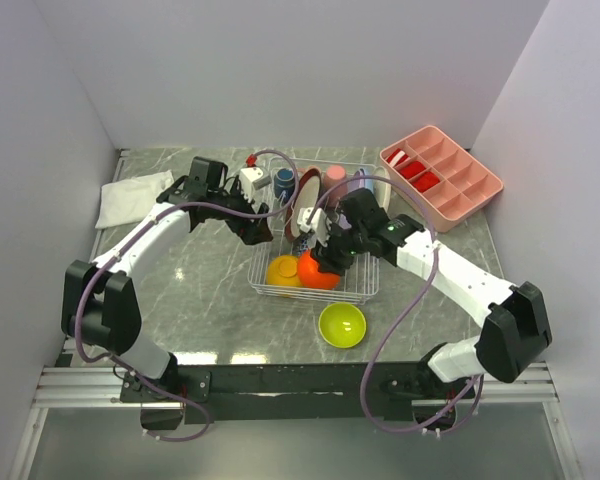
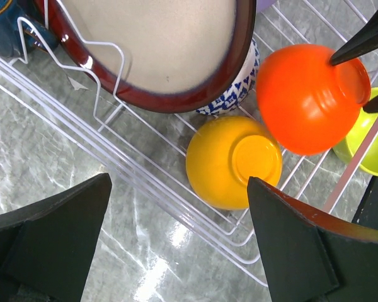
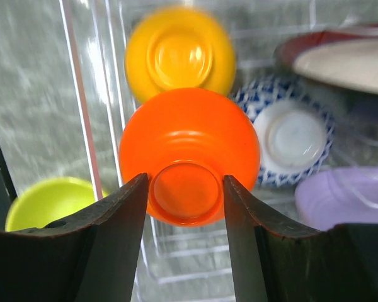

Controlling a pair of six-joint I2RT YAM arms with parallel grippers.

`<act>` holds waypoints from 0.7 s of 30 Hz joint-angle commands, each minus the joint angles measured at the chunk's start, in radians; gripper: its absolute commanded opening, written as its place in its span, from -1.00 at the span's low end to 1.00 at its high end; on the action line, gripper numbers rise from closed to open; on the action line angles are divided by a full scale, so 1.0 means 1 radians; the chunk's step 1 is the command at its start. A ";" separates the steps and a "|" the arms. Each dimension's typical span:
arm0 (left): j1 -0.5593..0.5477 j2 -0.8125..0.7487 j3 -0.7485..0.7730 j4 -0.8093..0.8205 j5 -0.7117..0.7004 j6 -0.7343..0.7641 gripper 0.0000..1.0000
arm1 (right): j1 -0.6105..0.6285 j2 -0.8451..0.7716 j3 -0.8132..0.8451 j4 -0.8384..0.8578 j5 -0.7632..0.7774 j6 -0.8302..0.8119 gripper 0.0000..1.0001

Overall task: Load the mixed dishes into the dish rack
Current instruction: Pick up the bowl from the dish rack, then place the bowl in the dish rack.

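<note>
My right gripper (image 3: pixel 184 189) pinches the upturned red-orange bowl (image 3: pixel 189 129) by its foot, over the dish rack (image 2: pixel 152 194), beside the orange-yellow bowl (image 2: pixel 230 163). My left gripper (image 2: pixel 176 245) hangs with fingers apart at the rack's edge.

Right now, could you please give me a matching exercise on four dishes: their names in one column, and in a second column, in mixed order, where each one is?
Dishes
1. red-orange bowl
2. yellow bowl
3. lime bowl
4. dark-red-rimmed plate

Places
A. upright on the table, outside the dish rack
B. propped on edge in the rack, at a wire divider
C. upside down in the rack, nothing holding it
D. upside down, its foot between the right fingers

Pairs: 1-D, 2-C, 3-A, 4-B
</note>
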 commanded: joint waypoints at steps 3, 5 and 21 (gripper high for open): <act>0.005 0.003 0.015 0.032 0.024 0.002 0.93 | -0.009 0.044 0.049 -0.178 0.091 -0.149 -0.42; 0.005 0.003 0.009 0.037 0.026 -0.001 0.93 | -0.018 0.078 0.048 -0.195 0.106 -0.155 -0.44; 0.005 -0.008 0.003 0.057 0.011 -0.012 0.94 | -0.106 0.095 0.059 -0.141 0.165 -0.137 -0.18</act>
